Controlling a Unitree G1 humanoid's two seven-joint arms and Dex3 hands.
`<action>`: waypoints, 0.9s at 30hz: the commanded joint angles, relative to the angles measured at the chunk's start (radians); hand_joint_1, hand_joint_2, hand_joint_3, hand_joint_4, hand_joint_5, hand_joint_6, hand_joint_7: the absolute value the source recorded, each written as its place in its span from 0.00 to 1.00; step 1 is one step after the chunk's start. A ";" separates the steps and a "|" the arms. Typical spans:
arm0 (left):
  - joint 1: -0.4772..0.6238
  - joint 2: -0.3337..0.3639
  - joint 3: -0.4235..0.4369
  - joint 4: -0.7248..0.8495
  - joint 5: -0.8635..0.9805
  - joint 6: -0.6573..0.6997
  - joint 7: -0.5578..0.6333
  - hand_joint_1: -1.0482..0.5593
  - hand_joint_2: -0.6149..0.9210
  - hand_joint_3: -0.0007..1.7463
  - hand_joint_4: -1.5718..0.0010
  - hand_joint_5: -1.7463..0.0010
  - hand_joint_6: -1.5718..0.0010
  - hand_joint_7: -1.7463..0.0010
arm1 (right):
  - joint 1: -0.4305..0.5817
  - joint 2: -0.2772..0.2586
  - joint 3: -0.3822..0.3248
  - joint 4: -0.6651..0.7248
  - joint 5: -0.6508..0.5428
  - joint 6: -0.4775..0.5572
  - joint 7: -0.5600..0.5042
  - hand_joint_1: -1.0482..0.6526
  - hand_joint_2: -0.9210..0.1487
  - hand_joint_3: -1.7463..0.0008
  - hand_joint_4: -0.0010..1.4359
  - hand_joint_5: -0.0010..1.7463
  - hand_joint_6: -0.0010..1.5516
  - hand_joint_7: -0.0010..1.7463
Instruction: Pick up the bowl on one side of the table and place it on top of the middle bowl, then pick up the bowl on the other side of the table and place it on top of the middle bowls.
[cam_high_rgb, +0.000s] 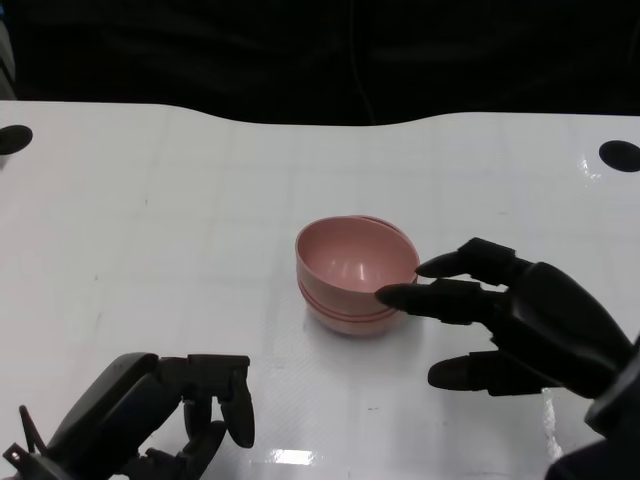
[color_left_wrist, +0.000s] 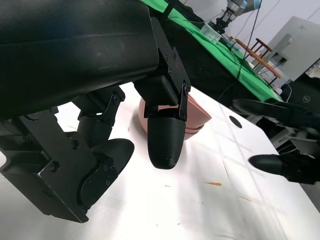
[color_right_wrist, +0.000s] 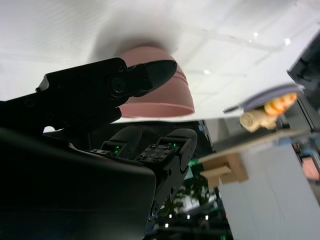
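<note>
The pink bowl stack (cam_high_rgb: 355, 275) is sitting nested just beyond the right hand (cam_high_rgb: 520, 320), apparently complete. Both hands are holding nothing: the right spread, the left hand (cam_high_rgb: 165, 410) curled.

Place: robotics lab
Evidence: white test surface (cam_high_rgb: 150, 250) w/ black backdrop; green-draped bench (color_left_wrist: 225, 55) & another robot arm (color_left_wrist: 235, 7) behind.

Matte black hands (cam_high_rgb: 530, 320), rounded fingers (color_left_wrist: 165, 142), visible screws

The nested bowls (cam_high_rgb: 355, 275) sit mid-table (cam_high_rgb: 150, 230) — right hand (cam_high_rgb: 520, 320) just beside them (left hand (cam_high_rgb: 165, 410) well apart, nearer the front edge).
</note>
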 joint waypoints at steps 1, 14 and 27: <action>-0.006 0.013 0.007 0.011 0.004 -0.015 0.001 0.64 0.59 0.86 0.48 0.03 0.49 0.16 | 0.031 -0.014 -0.042 -0.019 0.034 -0.044 -0.039 0.36 0.00 0.96 0.09 0.44 0.34 0.01; -0.006 0.013 0.009 0.017 0.002 -0.017 0.000 0.65 0.59 0.86 0.48 0.03 0.50 0.15 | 0.120 -0.019 -0.099 -0.089 0.148 -0.100 0.025 0.38 0.00 0.96 0.00 0.54 0.29 0.00; -0.008 0.016 0.008 0.011 0.001 -0.012 -0.005 0.65 0.60 0.85 0.48 0.04 0.50 0.15 | 0.277 -0.029 -0.158 -0.218 0.217 -0.035 0.115 0.45 0.04 0.98 0.07 0.59 0.40 0.06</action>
